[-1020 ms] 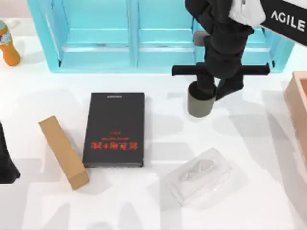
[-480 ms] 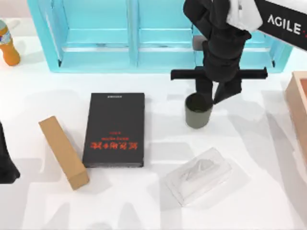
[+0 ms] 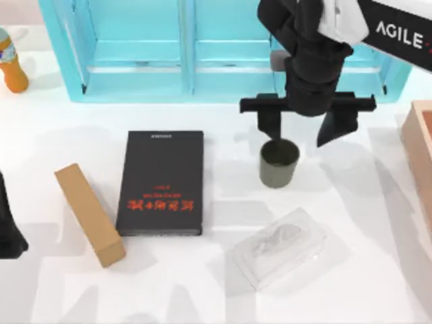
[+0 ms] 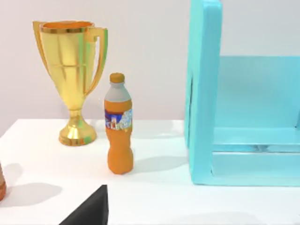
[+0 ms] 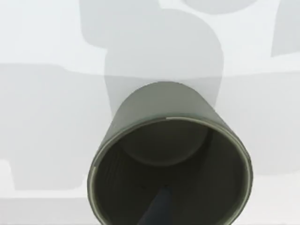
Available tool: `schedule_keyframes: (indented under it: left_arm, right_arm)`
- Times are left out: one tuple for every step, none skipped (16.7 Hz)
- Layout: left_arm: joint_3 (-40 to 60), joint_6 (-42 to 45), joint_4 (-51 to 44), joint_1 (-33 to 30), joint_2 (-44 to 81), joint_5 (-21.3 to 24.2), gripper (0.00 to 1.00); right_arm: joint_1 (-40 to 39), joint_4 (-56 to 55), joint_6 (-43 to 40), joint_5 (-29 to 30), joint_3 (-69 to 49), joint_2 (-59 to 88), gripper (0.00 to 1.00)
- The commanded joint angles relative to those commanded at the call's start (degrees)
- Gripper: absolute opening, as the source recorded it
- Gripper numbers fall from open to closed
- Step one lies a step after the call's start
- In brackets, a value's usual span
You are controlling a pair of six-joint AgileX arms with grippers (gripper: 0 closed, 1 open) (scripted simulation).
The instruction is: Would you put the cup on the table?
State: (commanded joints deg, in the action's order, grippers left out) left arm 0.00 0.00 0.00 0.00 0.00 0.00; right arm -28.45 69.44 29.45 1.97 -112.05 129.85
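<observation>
The dark olive-green cup (image 3: 278, 164) stands upright on the white table (image 3: 351, 202), to the right of the black book (image 3: 162, 182). My right gripper (image 3: 304, 129) hovers just behind and above it, open, with its fingers (image 3: 270, 125) spread wider than the cup and nothing between them. In the right wrist view I look down into the cup's (image 5: 168, 159) empty mouth, and a dark fingertip (image 5: 157, 212) shows at its near rim. My left arm (image 3: 7, 229) stays parked at the table's left edge.
A turquoise shelf unit (image 3: 182, 54) runs along the back, with an orange bottle (image 3: 10, 64) at far left beside a gold trophy (image 4: 75, 79). A cardboard box (image 3: 89, 214) lies left of the book. A clear tissue box (image 3: 280, 248) sits in front of the cup, and a wooden box (image 3: 420, 148) is at right.
The right gripper's fingers have spread apart and let go of the cup. The cup shifted slightly toward the front and now stands free on the table.
</observation>
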Motion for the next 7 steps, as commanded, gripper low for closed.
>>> schedule_keyframes:
  left_arm:
    - [0.0, 0.0, 0.0, 0.0, 0.0, 0.0, 1.0]
    - [0.0, 0.0, 0.0, 0.0, 0.0, 0.0, 1.0]
    - [0.0, 0.0, 0.0, 0.0, 0.0, 0.0, 1.0]
    - [0.0, 0.0, 0.0, 0.0, 0.0, 0.0, 1.0]
    - [0.0, 0.0, 0.0, 0.0, 0.0, 0.0, 1.0]
    - [0.0, 0.0, 0.0, 0.0, 0.0, 0.0, 1.0]
    - [0.0, 0.0, 0.0, 0.0, 0.0, 0.0, 1.0]
  right_arm:
    - [0.0, 0.0, 0.0, 0.0, 0.0, 0.0, 0.98]
    - [0.0, 0.0, 0.0, 0.0, 0.0, 0.0, 1.0]
    - [0.0, 0.0, 0.0, 0.0, 0.0, 0.0, 1.0]
    - [0.0, 0.0, 0.0, 0.0, 0.0, 0.0, 1.0]
    - [0.0, 0.0, 0.0, 0.0, 0.0, 0.0, 1.0]
    - [0.0, 0.0, 0.0, 0.0, 0.0, 0.0, 1.0]
    - [0.0, 0.0, 0.0, 0.0, 0.0, 0.0, 1.0]
